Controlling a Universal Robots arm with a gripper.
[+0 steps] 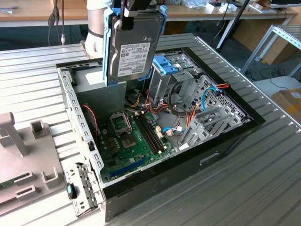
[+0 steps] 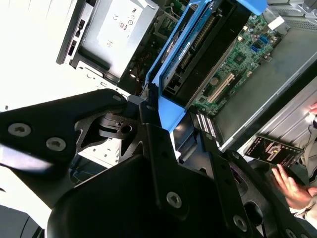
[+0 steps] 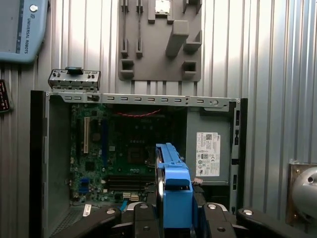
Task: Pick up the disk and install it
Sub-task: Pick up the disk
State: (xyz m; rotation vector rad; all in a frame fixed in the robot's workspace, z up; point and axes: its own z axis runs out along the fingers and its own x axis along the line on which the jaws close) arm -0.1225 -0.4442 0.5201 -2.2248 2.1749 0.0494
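**Inspector:** Where is the disk (image 1: 134,44) sitting at this moment?

**Assistant:** It is hanging on edge, directly below the gripper (image 1: 128,13), with its labelled face turned toward the exterior camera. Its light-blue carrier frame is running down both long sides.

**Inspector:** And how is the gripper holding it?

**Assistant:** It is pinching the disk. In the first wrist view the black fingers (image 3: 143,218) are pressing in on either side of the blue carrier, with the disk (image 3: 174,193) standing upright between them. The second wrist view is showing the same clamp on the carrier's end (image 2: 168,119).

**Inspector:** What is lying beneath it?

**Assistant:** The disk is hovering over the open computer case (image 1: 70,94). The power supply (image 3: 208,153) is sitting on the exterior view's left of it and the metal drive cage (image 1: 167,77) on the exterior view's right. The motherboard (image 1: 131,141) is lying well below, untouched.

**Inspector:** Surroundings?

**Assistant:** The case is resting on a ribbed metal table (image 1: 263,179). A grey fixture plate (image 3: 161,44) is lying beside the case. A person's hand (image 2: 292,186) is showing at the edge of the second wrist view.
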